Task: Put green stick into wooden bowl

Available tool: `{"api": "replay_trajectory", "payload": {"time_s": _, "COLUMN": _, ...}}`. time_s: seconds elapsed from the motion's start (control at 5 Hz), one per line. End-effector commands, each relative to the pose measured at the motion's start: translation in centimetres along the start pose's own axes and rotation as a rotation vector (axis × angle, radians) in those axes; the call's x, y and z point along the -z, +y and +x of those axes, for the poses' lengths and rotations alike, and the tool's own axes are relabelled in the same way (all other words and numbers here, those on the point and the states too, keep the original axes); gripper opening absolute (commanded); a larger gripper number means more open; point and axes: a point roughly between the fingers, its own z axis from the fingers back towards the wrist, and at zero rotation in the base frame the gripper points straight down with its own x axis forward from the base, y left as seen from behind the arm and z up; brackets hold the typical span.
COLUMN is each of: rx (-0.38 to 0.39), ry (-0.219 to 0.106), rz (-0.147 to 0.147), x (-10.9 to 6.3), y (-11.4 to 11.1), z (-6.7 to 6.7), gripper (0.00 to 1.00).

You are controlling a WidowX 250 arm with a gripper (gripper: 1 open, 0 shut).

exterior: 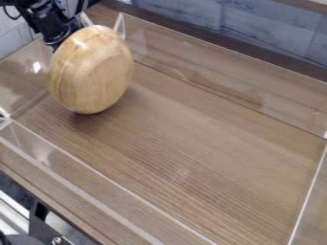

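Observation:
The wooden bowl [90, 69] is tipped up on its edge at the back left of the table. Its smooth rounded outside faces the camera and its opening faces away. The green stick is hidden, and nothing green shows anywhere. My black gripper [50, 23] is just behind and above the bowl's upper left rim, partly cut off by the frame's top edge. Its jaws are too dark and too hidden to read, and I cannot tell whether it touches the bowl.
Low clear plastic walls [153, 212] fence in the wooden table [205, 134] on all sides. A clear plastic corner piece [117, 23] stands right behind the bowl. A grey tiled wall [255, 24] runs along the back.

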Motion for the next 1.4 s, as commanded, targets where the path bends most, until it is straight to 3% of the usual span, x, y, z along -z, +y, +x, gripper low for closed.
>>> {"api": "replay_trajectory", "payload": {"time_s": 0.0, "rx": 0.006, "ry": -0.005, "rz": 0.009, "x": -1.1, "y": 0.1, "z": 0.7, "gripper": 1.00}}
{"api": "replay_trajectory", "payload": {"time_s": 0.2, "rx": -0.002, "ry": -0.001, "rz": 0.012, "x": -1.6, "y": 1.6, "z": 1.0, "gripper": 0.00}}
{"api": "replay_trajectory", "payload": {"time_s": 0.4, "rx": -0.021, "ry": 0.002, "rz": 0.017, "x": -0.7, "y": 3.6, "z": 0.9, "gripper": 0.00}}
{"api": "replay_trajectory", "payload": {"time_s": 0.6, "rx": -0.036, "ry": 0.005, "rz": 0.017, "x": 0.3, "y": 3.9, "z": 0.7, "gripper": 0.00}}
{"api": "replay_trajectory", "payload": {"time_s": 1.2, "rx": -0.043, "ry": 0.018, "rz": -0.029, "x": 0.9, "y": 3.4, "z": -0.4, "gripper": 0.00}}
